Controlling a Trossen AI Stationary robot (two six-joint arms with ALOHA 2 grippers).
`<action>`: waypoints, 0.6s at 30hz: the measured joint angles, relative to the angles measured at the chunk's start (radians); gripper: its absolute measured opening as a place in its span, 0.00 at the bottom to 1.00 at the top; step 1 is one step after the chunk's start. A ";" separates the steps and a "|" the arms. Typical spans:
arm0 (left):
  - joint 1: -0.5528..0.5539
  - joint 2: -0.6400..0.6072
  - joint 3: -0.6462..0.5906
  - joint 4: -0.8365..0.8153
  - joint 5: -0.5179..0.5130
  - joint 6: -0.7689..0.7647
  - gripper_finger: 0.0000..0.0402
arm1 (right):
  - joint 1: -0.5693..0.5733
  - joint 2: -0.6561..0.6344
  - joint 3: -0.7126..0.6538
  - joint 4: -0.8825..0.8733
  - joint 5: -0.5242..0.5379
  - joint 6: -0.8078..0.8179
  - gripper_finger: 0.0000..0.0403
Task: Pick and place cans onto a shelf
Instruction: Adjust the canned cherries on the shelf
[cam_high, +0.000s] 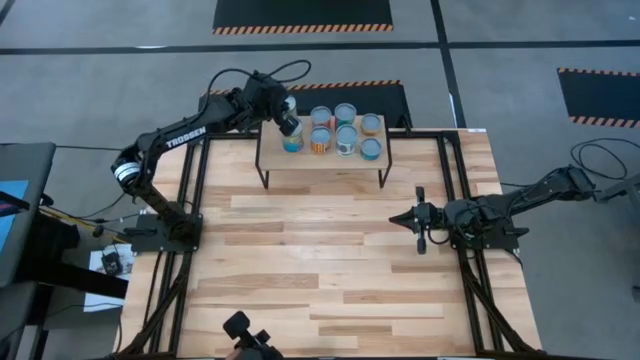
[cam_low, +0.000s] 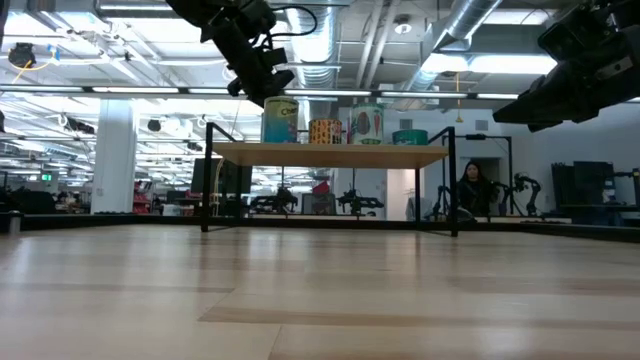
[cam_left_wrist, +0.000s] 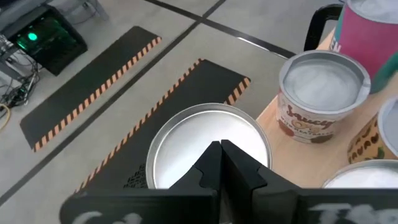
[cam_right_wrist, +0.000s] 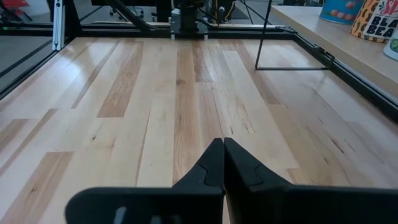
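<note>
Reaching over shelf (cam_high: 325, 160), left claw (cam_high: 289, 125) clenched above can (cam_high: 292, 142), right claw (cam_high: 403, 219) clenched

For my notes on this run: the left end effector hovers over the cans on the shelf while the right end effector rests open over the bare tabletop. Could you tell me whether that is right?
Not quite: the right end effector is shut, its fingers pressed together, as the right wrist view shows. The rest holds: it sits over the bare tabletop, and the left end effector hovers over the cans on the shelf.

"TROSSEN" runs along the left arm (cam_high: 185, 135); a can (cam_right_wrist: 375, 20) label reads "BLA… BEA…", cut off.
</note>
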 joint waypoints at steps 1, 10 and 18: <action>0.001 0.008 0.000 0.007 0.002 0.000 0.00 | 0.000 0.000 0.000 0.000 0.000 0.000 0.04; -0.007 0.010 0.002 0.013 0.041 0.013 0.00 | 0.000 0.000 0.000 0.000 0.000 0.000 0.04; -0.006 0.010 0.001 0.018 0.079 0.009 0.00 | 0.000 0.000 0.000 0.000 0.000 0.000 0.03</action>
